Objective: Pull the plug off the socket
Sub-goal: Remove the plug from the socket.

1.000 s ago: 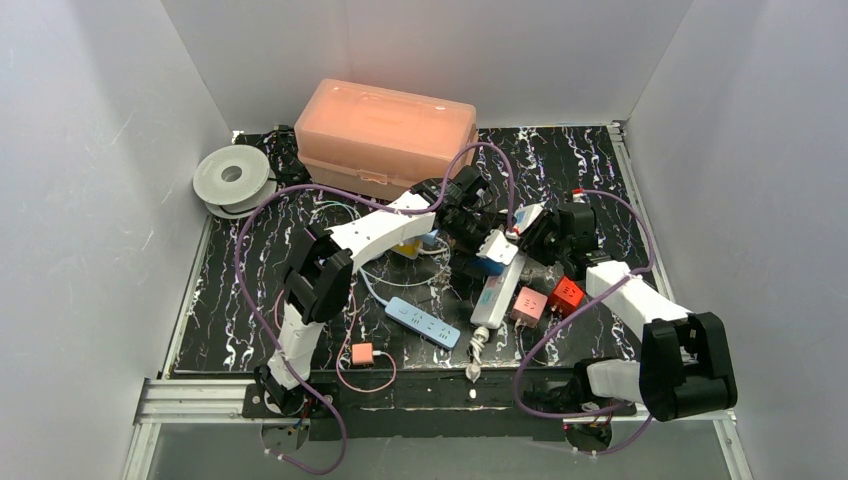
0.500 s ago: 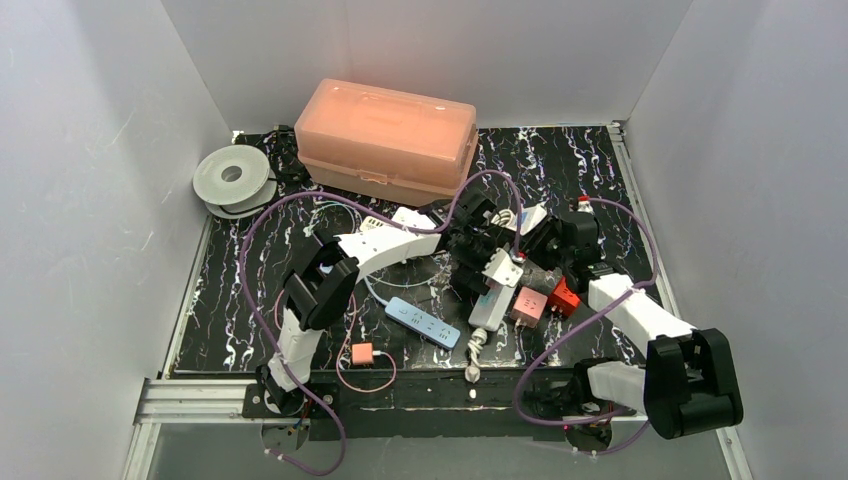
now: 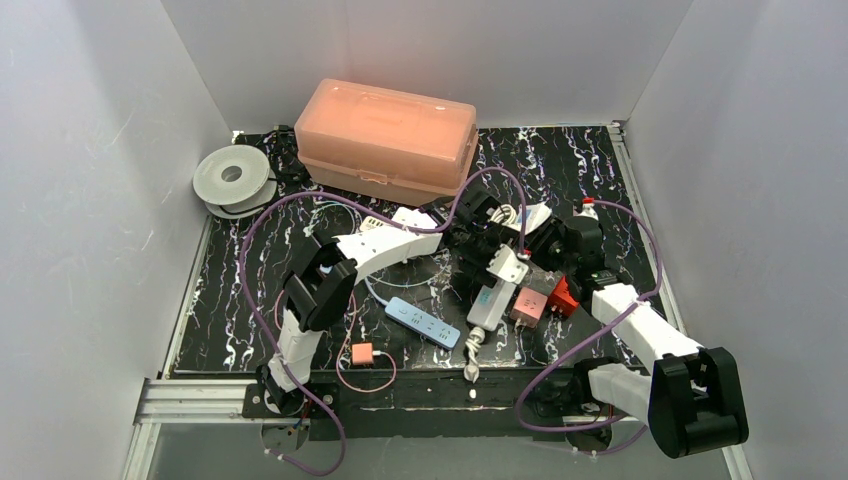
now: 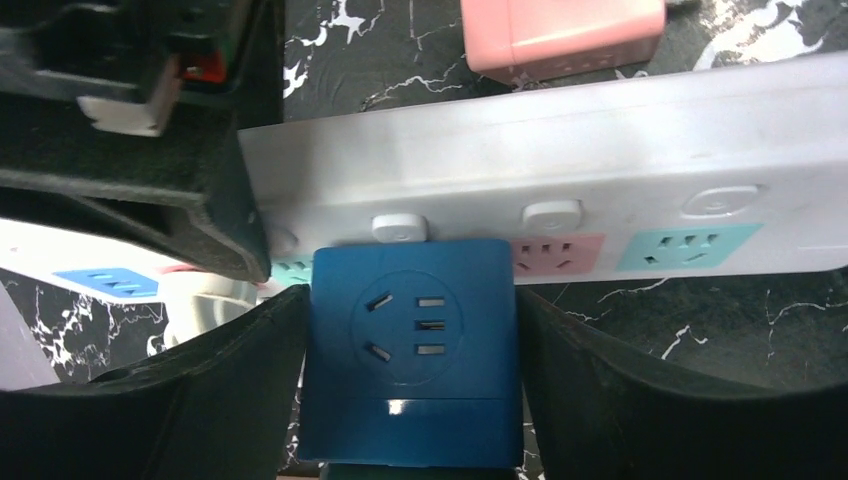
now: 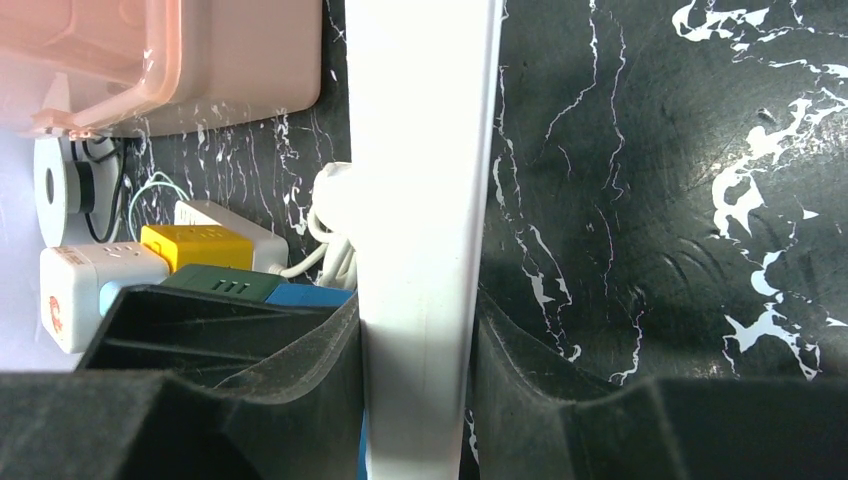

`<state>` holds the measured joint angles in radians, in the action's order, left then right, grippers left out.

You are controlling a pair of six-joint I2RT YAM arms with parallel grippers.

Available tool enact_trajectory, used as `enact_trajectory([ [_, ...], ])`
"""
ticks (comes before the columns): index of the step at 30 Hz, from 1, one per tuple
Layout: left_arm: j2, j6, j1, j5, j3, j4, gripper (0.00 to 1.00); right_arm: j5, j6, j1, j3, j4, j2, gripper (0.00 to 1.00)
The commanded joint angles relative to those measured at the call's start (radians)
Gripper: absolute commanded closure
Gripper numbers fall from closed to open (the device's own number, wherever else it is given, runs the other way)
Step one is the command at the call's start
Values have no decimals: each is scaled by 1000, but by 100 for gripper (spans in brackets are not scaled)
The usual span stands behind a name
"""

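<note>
The blue plug (image 4: 415,335), seated in the white power strip (image 4: 600,150), is pinched by the left hand (image 4: 410,390) while the strip is clamped by the right hand (image 5: 420,400), evidently to be braced against the pull.

Blue plug (image 4: 413,350) prongs hidden against power strip (image 4: 560,170), strip's right end cropped
</note>
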<state>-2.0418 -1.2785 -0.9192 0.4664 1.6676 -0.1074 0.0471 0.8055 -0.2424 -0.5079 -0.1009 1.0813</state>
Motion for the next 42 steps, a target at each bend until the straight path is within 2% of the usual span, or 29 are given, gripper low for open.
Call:
enact_trajectory([
  [1,58,-64,10,-17,26,99,33,40,34,-3,-37,-190,-50,99],
  [4,65,-85,9,-19,33,161,38,37,21,-3,-39,-179,-57,99],
  [9,81,-105,9,-29,15,190,25,35,3,-3,-49,-168,-66,99],
  [12,72,-131,9,-36,42,241,25,47,-4,-4,-56,-169,-66,99],
  [14,59,-140,10,-41,79,286,32,50,-9,-3,-58,-165,-67,99],
  [16,53,-150,10,-42,101,293,45,55,-14,-5,-57,-160,-67,99],
  [17,53,-153,10,-43,109,288,49,56,-14,-5,-58,-159,-66,99],
  [26,69,-179,10,-44,124,290,66,33,-47,-11,-59,-118,-14,99],
  [31,123,-193,9,-63,101,327,83,-100,-93,-10,-57,-27,44,99],
  [37,213,-250,10,-27,4,311,86,-146,-103,-6,-35,-34,76,99],
  [42,219,-244,26,-36,35,335,90,-173,-134,1,-50,-11,104,99],
])
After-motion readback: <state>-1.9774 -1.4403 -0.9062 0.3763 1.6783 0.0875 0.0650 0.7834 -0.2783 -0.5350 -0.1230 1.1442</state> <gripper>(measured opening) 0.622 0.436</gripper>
